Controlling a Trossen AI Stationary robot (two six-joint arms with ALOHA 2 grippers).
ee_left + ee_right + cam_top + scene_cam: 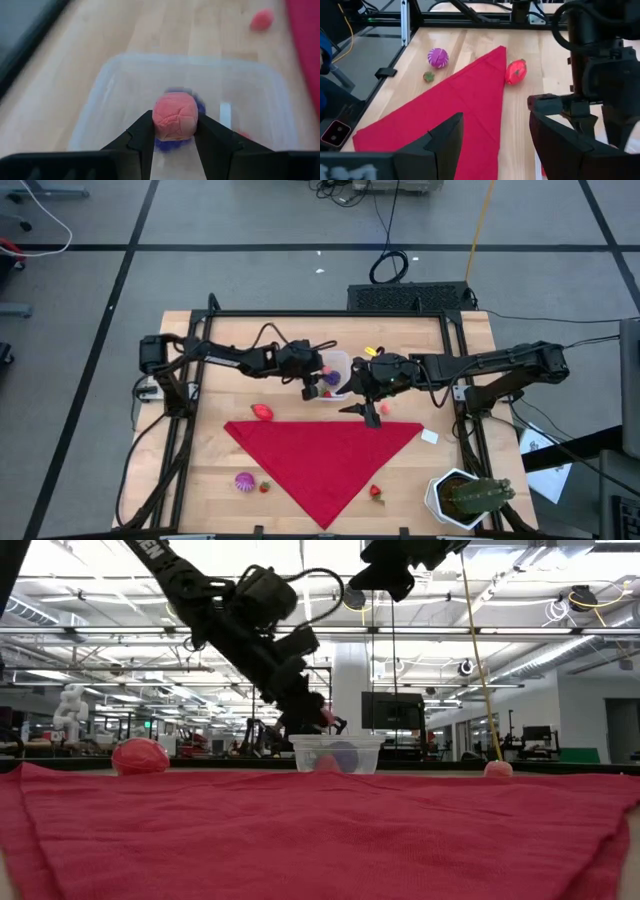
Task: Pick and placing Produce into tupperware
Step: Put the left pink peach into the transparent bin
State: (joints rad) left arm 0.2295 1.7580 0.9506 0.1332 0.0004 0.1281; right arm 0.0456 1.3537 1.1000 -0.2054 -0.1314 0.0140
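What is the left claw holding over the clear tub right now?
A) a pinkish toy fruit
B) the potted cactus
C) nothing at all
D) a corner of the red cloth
A: the left gripper is shut on a pinkish toy fruit, held just above the clear tub.

Wooden table (pixel 210 430) — red cloth (pixel 325 455), clear tub (pixel 335 364), potted cactus (pixel 465 498), scattered toy produce (pixel 262 412).

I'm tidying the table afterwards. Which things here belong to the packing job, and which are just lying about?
Job:
tub
pink piece in the left gripper
purple piece in the tub
red piece
magenta ball
two small red pieces

Lying about:
red cloth
cactus pot
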